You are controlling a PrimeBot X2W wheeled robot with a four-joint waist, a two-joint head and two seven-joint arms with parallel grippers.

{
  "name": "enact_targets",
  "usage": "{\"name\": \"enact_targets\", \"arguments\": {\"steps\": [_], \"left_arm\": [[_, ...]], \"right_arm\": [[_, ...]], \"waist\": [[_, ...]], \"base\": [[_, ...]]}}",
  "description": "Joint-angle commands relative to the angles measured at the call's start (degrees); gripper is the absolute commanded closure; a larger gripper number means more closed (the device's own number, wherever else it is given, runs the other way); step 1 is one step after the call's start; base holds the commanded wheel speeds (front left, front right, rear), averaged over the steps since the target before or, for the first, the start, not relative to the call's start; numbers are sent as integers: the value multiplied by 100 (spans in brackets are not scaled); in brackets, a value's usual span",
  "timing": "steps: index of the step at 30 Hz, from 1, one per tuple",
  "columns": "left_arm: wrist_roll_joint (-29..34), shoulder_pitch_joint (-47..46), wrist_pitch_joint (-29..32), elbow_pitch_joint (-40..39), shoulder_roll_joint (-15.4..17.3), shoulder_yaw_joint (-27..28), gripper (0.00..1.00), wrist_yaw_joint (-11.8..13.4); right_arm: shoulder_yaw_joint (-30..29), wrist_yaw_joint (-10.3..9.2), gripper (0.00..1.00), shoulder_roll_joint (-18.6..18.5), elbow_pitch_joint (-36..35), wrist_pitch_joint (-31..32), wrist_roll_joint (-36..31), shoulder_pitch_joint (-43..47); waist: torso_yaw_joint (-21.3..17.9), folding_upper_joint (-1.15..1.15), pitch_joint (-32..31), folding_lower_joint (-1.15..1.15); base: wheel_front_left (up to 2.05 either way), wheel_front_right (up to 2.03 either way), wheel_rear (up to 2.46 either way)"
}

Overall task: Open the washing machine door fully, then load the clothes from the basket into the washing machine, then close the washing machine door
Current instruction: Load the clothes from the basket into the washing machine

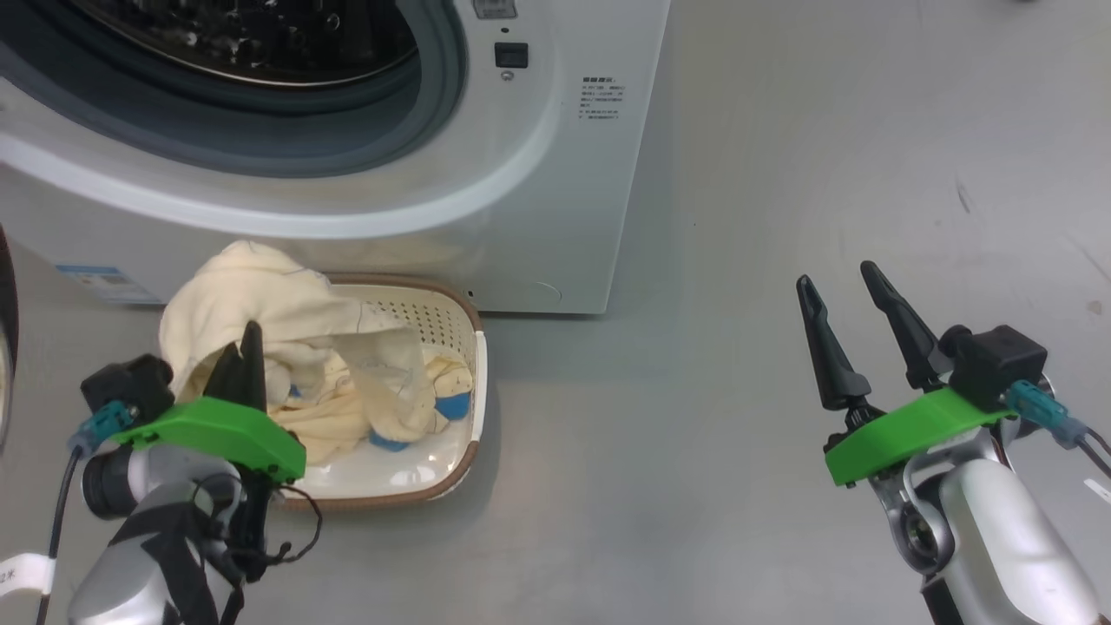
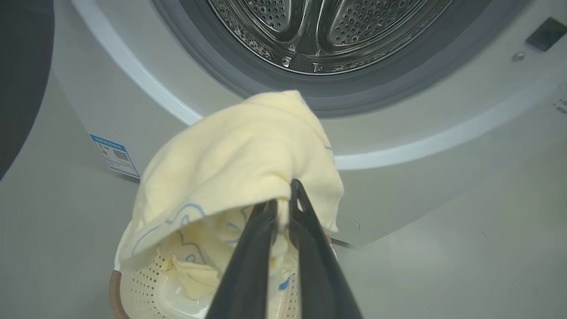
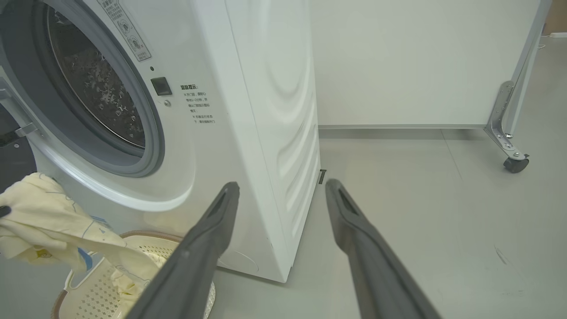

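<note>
Washing machine (image 1: 521, 217) stands on the grey floor (image 1: 738, 174), mouth open. From the left wrist, the perforated steel drum (image 2: 319, 26) shows inside the grey gasket (image 2: 221, 57); nothing can be seen in the part of the drum in view. Washing machine door (image 2: 22, 66) shows as a dark mass at the far left, swung away from the opening. Basket (image 1: 473, 373) sits on the floor just in front of the machine's lower front, below the opening and near the small blue label (image 1: 95, 282). Clothes (image 1: 286, 330): pale yellow fabric with blue outlines. One garment is bunched and raised above the basket rim, its lower part trailing down into the basket. More yellow fabric with blue patches lies on the basket floor. Left gripper (image 1: 247, 347) is closed, fingers pinched together on a fold of the raised garment. The left wrist view shows the cloth draped over the fingertips, level with the machine's lower front and below the gasket. Right gripper (image 1: 835, 274) hangs over bare floor well to the right of the basket, fingers spread wide, holding nothing and touching nothing. The right wrist view looks past the machine's right front corner. Behind it are a pale wall panel (image 3: 421, 62) and a metal leg on a caster (image 3: 514, 164).
</note>
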Motion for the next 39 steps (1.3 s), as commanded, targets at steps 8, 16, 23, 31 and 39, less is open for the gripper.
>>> {"name": "enact_targets", "arguments": {"steps": [8, 16, 23, 31, 39], "left_arm": [[570, 511, -81, -986, -19, 826, 100, 2], [921, 996, -82, -1461, -187, 1097, 100, 2], [1051, 1355, -82, -1691, -278, 1238, 100, 2], [1186, 1591, -82, -2074, -409, 1461, 100, 2], [1218, 1231, -82, -2315, -313, 1547, 100, 2]], "right_arm": [[108, 20, 0, -76, -79, -55, 90, 174], [120, 20, 0, -78, -47, -55, 125, 319], [151, 20, 0, -67, -6, -55, 159, 415], [164, 20, 0, -54, -46, -55, 171, 434], [186, 20, 0, -43, -142, -55, 152, 265]], "waist": [[105, 0, -484, 1], [184, 0, -725, 1], [198, 0, -916, 1], [196, 0, -861, 1], [40, 0, -262, 1]], "base": [[0, 0, 0], [0, 0, 0], [0, 0, 0], [0, 0, 0], [0, 0, 0]]}}
